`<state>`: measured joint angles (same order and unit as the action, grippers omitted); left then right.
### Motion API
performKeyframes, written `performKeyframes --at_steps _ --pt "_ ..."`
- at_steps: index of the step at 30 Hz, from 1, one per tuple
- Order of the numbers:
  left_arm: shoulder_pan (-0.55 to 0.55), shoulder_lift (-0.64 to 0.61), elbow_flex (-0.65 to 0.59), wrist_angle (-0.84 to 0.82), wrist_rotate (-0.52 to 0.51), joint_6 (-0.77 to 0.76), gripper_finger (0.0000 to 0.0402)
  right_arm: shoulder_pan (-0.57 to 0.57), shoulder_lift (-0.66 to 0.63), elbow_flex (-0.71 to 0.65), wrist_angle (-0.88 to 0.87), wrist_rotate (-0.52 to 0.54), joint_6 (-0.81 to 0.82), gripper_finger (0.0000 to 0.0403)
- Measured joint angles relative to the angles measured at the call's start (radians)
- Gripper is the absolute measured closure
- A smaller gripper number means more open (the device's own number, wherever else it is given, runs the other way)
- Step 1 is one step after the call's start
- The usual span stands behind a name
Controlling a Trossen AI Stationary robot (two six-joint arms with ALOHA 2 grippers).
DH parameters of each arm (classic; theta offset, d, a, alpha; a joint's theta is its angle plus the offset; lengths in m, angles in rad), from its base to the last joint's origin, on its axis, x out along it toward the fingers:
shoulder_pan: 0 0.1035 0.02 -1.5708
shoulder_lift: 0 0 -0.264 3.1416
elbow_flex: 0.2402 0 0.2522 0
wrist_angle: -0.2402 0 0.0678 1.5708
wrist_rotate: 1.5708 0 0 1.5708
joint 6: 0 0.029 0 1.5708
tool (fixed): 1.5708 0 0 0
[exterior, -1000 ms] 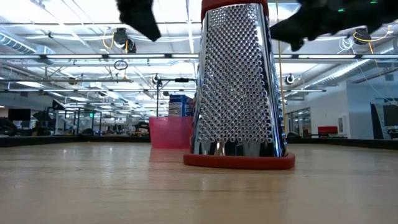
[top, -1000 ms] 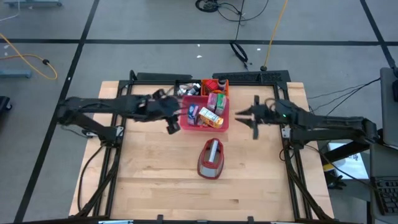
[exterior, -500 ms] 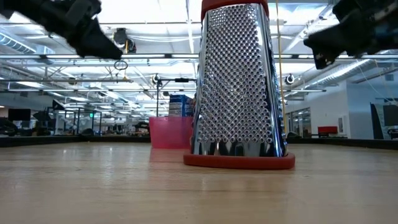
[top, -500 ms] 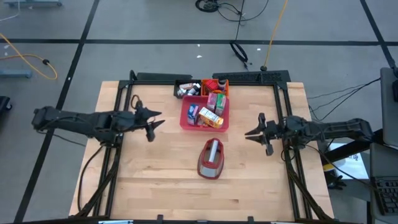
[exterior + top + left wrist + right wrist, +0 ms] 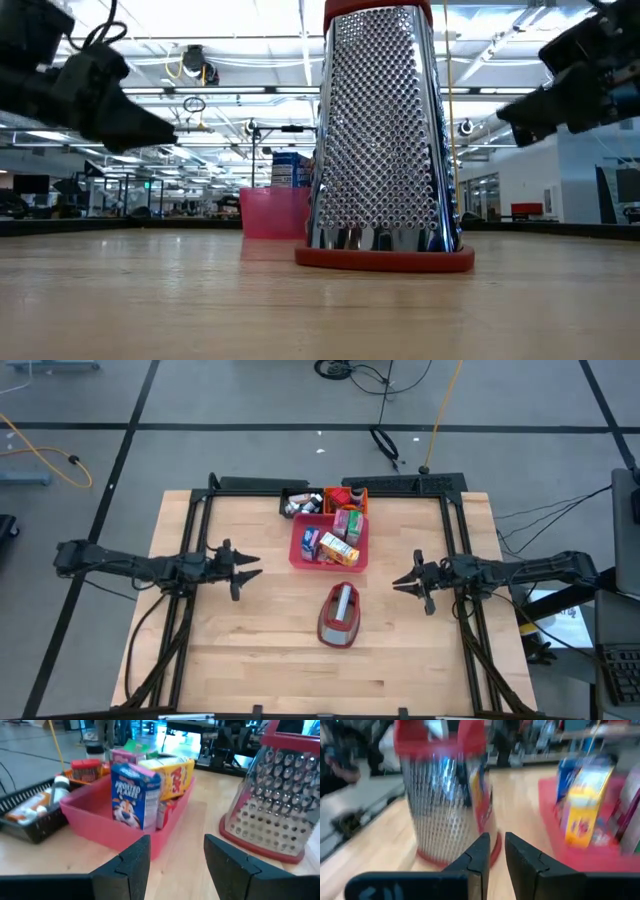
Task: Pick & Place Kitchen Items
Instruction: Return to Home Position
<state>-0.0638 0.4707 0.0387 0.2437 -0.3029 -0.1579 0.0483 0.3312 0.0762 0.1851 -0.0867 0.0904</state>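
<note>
Both arms sit at the table sides, left pincer (image 5: 243, 567) apart and empty, right pincer (image 5: 405, 582) nearly together and empty; cartons (image 5: 328, 543) fill the pink tray (image 5: 298, 557), so the work looks finished.

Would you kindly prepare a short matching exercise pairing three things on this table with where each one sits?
Things:
1. Frosted Flakes carton
2. grater
3. white bottle

Places:
A. upright on the bare wood, nearer the front edge than the bins
B. lying in the black basket
C. standing in the pink tray

Pairs: 1-C, 2-A, 3-B
</note>
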Motion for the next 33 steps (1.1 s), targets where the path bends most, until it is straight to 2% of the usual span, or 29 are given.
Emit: performKeyframes --at_steps 5,9,14,17,20,33 --pt "0.001 -0.021 -0.028 -0.013 0.007 -0.027 0.0215 -0.001 -0.014 -0.02 0.032 0.015 -0.024 0.0351" --pt "0.001 -0.021 -0.028 -0.002 0.041 0.021 0.0215 -0.001 -0.016 -0.022 0.017 0.021 -0.057 0.0352" --pt "0.001 -0.02 -0.027 -0.061 0.039 0.046 0.0215 -0.001 -0.017 -0.059 -0.009 0.127 -0.1 0.0352" --pt "0.001 -0.019 -0.027 -0.079 0.038 0.004 0.0215 -0.002 -0.009 -0.06 -0.05 0.172 -0.057 0.0353" --pt "0.001 -0.019 -0.027 -0.089 0.037 -0.038 0.0215 0.0 -0.005 -0.06 -0.063 0.162 -0.029 0.0353" --pt "0.001 -0.019 -0.027 -0.083 0.036 -0.031 0.0215 0.0 -0.006 -0.061 -0.07 0.164 0.025 0.0353"
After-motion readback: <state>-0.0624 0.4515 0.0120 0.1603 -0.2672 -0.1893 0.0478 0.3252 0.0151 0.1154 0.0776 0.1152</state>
